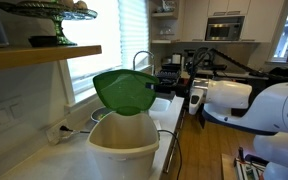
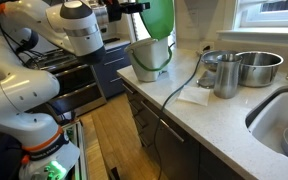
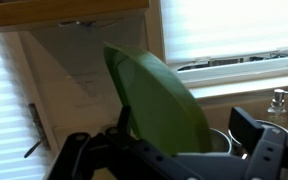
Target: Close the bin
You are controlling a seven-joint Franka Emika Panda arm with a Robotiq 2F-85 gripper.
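Note:
The cream-white bin (image 1: 122,152) stands on the counter and shows in both exterior views (image 2: 148,58). Its green domed lid (image 1: 124,90) stands raised, hinged at the rim, and the bin's mouth is uncovered. In an exterior view the lid (image 2: 160,18) rises above the bin. My gripper (image 1: 171,82) is up beside the raised lid. In the wrist view the lid (image 3: 164,95) fills the space ahead of my gripper (image 3: 169,148); the two fingers are far apart and hold nothing. I cannot tell whether they touch the lid.
A metal pot (image 2: 257,67) and a metal cup (image 2: 225,76) stand on the counter by a white cloth (image 2: 196,96). A sink (image 2: 284,120) lies beyond. A black cable (image 2: 184,85) runs over the counter edge. A wooden shelf (image 1: 34,55) hangs above.

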